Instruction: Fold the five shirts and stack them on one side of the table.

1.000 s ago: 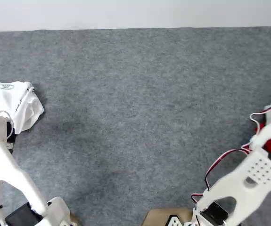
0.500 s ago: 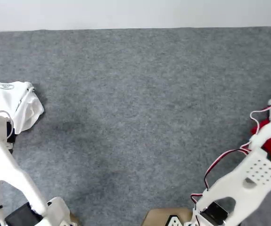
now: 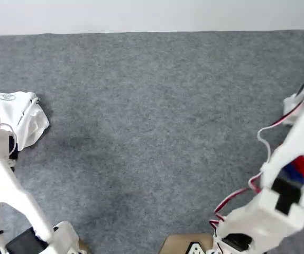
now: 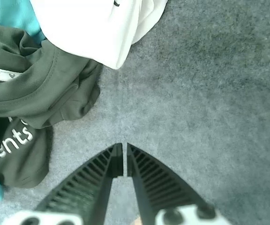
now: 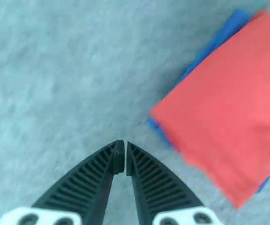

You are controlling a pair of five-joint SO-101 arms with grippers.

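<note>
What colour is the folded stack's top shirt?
Top shirt is red, over a blue shirt; best in right wrist view.

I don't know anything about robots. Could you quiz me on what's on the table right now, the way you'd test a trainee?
1. True or false: the red shirt lies flat and folded on top of a blue shirt.
2. Pick one. The left gripper is: A, open wide; B, shut on a shirt; C, shut with nothing in it.
3. Fill the gap: the crumpled heap holds a white shirt, a teal shirt and a ____ shirt.

Key
1. True.
2. C.
3. Dark green: the dark green shirt lies beside the white one.
</note>
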